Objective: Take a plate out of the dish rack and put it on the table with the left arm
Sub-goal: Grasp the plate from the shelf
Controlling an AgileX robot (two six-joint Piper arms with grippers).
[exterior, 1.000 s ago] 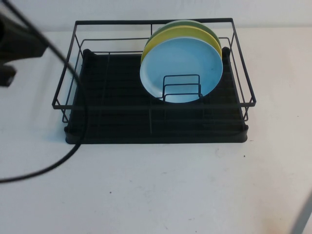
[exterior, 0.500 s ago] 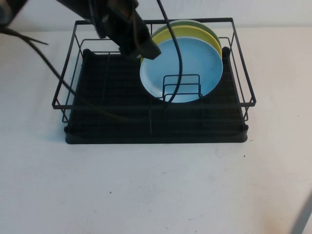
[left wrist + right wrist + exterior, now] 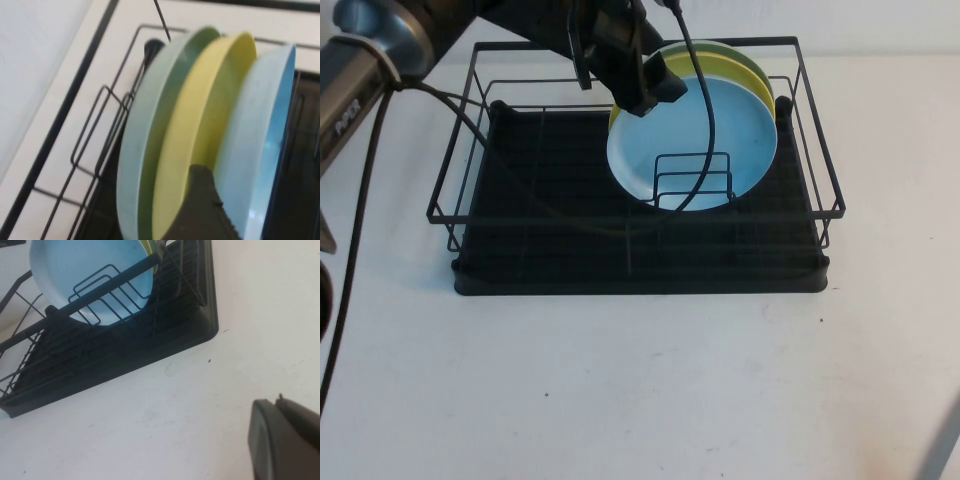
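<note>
The light blue plate stands upright in the black dish rack, in front of a yellow plate and a green plate. The left arm reaches in from the upper left. My left gripper is open at the blue plate's upper left rim. In the left wrist view one finger sits between the yellow plate and the blue plate; the other finger is out of view. My right gripper is shut and empty above the white table, off the rack's corner.
Small wire dividers stand in front of the blue plate. The rack's top wire frame runs round the plates. A black cable hangs from the left arm across the plate. White table lies in front of the rack.
The left arm has swung in from the left edge over the rack, and its gripper has moved right to the blue plate's upper rim. The plates have not moved.
</note>
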